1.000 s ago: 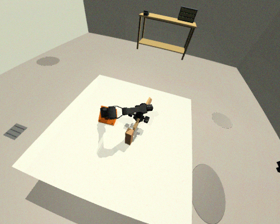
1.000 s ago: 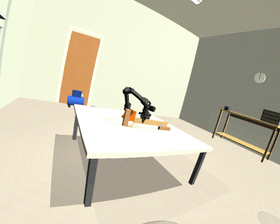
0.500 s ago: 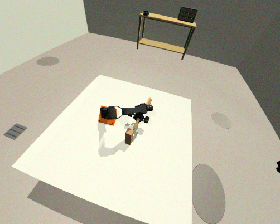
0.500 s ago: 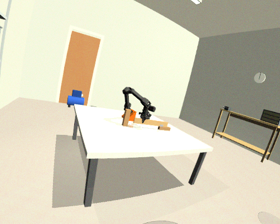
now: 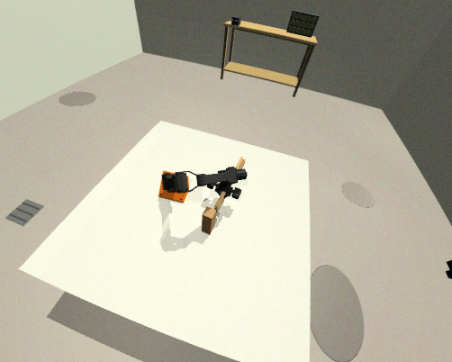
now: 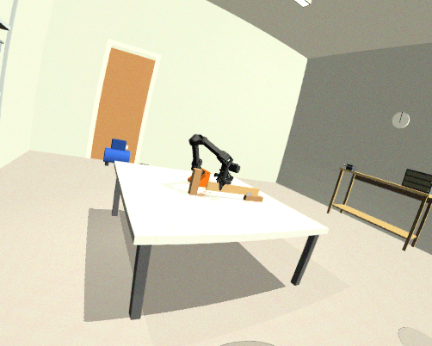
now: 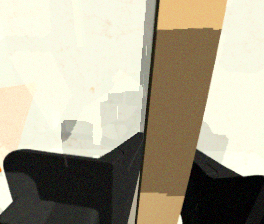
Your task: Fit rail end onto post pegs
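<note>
"Over the white table (image 5: 174,279) (image 6: 218,221) (image 7: 28,30), what's the gripper (image 5: 230,192) (image 6: 221,186) (image 7: 156,140) doing?"

"Pinching the wooden rail (image 5: 220,201) (image 6: 239,189) (image 7: 182,100) near the post (image 5: 208,221) (image 6: 194,182). Keep it level, line up both holes, then push gently, keeping the far end in its bracket."

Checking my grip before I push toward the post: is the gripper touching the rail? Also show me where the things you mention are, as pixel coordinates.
Touching. The wrist view shows the gripper (image 5: 230,191) (image 6: 221,186) (image 7: 156,140) with a dark finger against each side of the rail (image 5: 220,200) (image 6: 239,189) (image 7: 180,100).

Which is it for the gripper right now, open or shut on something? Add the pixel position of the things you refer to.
Shut on the rail (image 5: 220,201) (image 6: 242,189) (image 7: 178,110): in the wrist view, the gripper's (image 5: 230,192) (image 6: 221,187) (image 7: 169,155) dark fingers press in from both sides.
</note>
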`<state>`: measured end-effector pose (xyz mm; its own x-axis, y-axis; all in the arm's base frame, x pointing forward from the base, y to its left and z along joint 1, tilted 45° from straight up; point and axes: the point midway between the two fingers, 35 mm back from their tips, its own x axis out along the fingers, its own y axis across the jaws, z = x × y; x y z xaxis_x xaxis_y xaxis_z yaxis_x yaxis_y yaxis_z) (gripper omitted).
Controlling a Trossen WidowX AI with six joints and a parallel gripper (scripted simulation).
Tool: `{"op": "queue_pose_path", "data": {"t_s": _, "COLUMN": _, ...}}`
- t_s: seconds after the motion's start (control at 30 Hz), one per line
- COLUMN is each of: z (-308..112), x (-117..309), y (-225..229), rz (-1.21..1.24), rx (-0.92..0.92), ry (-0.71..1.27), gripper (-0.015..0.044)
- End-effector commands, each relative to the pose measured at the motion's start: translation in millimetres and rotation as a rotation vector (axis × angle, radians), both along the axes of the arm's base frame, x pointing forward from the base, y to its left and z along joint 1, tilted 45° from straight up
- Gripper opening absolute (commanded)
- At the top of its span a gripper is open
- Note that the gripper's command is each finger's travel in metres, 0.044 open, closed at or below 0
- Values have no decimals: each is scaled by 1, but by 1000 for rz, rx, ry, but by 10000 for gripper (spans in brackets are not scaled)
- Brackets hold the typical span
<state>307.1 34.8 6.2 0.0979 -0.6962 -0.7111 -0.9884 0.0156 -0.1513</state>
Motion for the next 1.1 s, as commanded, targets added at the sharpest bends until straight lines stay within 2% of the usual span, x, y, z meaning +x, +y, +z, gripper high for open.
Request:
{"op": "queue_pose_path", "data": {"t_s": 0.0, "z": 0, "x": -1, "y": 2, "rz": 3, "rx": 7, "ry": 1, "gripper": 0}}
{"op": "queue_pose_path", "data": {"t_s": 1.07, "z": 3, "x": -1, "y": -2, "rz": 3, "rx": 7, "ry": 2, "gripper": 0}}
